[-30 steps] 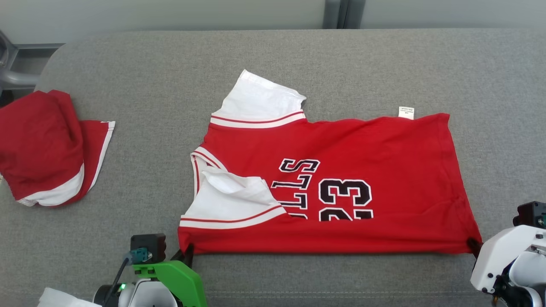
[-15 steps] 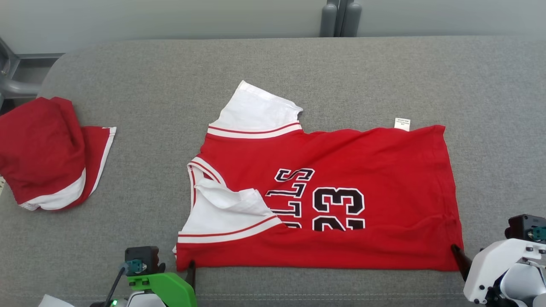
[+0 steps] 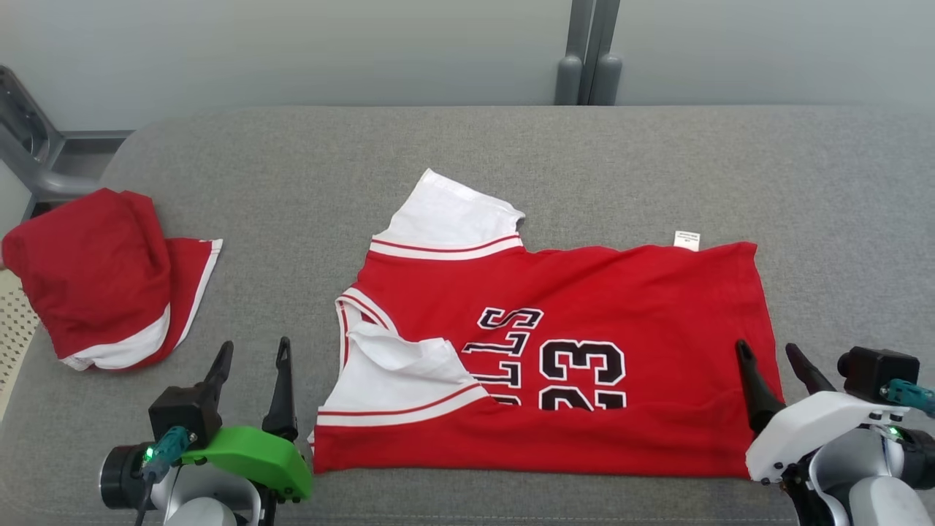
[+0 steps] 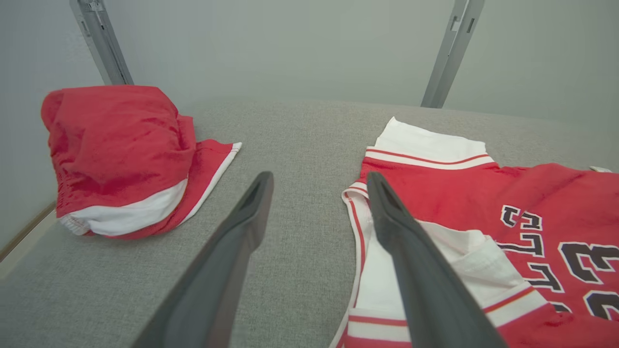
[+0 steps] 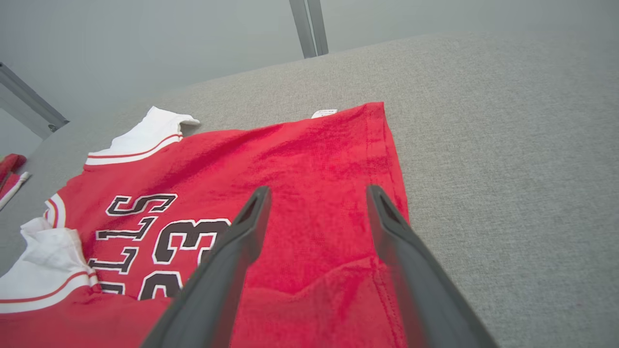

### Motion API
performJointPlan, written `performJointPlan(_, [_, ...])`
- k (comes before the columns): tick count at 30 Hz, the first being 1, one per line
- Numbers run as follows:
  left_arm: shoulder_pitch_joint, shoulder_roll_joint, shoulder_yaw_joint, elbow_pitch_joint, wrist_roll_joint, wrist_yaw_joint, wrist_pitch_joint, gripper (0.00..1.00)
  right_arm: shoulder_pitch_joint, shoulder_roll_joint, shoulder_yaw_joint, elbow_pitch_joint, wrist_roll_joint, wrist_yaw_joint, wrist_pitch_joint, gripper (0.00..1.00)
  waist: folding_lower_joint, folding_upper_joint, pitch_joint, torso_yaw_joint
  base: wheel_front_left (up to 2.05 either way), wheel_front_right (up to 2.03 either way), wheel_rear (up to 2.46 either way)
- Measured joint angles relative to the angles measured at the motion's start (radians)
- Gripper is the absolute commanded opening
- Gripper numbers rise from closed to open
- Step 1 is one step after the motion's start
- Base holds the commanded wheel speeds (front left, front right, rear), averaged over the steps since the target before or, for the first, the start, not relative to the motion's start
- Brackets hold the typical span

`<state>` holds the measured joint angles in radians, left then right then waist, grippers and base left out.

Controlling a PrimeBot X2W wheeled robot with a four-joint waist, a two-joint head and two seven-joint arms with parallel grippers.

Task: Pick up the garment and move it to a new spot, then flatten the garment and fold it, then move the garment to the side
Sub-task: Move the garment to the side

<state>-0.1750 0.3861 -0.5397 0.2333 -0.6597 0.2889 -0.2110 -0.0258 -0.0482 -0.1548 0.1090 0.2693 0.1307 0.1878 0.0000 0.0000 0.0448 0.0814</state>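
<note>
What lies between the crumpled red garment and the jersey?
Bare grey cushion, with the open left gripper in that gap near the front edge; the head view shows it.

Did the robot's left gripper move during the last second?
Yes. The left gripper has let go of the near corner of the red jersey and shifted left of it, toward the red shorts, jaws open.

jersey (image 3: 643,292): soft matt red cloth, slightly fuzzy
shorts (image 3: 95,270), nine o'clock: same matt cloth
table cover (image 3: 657,168): coarse grey woven fabric
posts (image 3: 588,73), twelve o'clock: smooth metal
</note>
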Motion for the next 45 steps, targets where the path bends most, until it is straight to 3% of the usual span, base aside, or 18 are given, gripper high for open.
performJointPlan(14, [0.027,-0.074,0.137,-0.007,0.081,0.023,-0.051,1.00,-0.078,0.000,0.154,0.123,-0.032,0.000,-0.298,1.00,0.0000,0.0000,-0.079,-0.002,0.00,0.00,0.00])
performJointPlan(20, [0.070,-0.125,0.221,-0.036,0.071,-0.061,-0.052,1.00,-0.108,0.000,0.175,0.202,-0.016,0.000,-0.334,1.00,0.0000,0.0000,-0.095,0.001,0.00,0.00,0.00])
performJointPlan(29, [0.126,-0.152,0.271,-0.043,0.178,-0.184,-0.053,1.00,-0.131,0.000,0.200,0.273,-0.020,0.000,-0.358,1.00,0.0000,0.0000,-0.093,0.003,0.00,0.00,0.00])
performJointPlan(37, [0.130,-0.187,0.305,-0.002,0.230,-0.219,-0.053,1.00,-0.143,0.000,0.205,0.286,-0.035,0.000,-0.361,1.00,0.0000,0.0000,-0.079,0.004,0.00,0.00,0.00])
performJointPlan(45, [0.118,-0.185,0.283,0.063,0.231,-0.244,-0.050,1.00,-0.145,0.000,0.203,0.284,-0.016,0.000,-0.357,1.00,0.0000,0.0000,-0.070,-0.002,0.00,0.00,0.00])
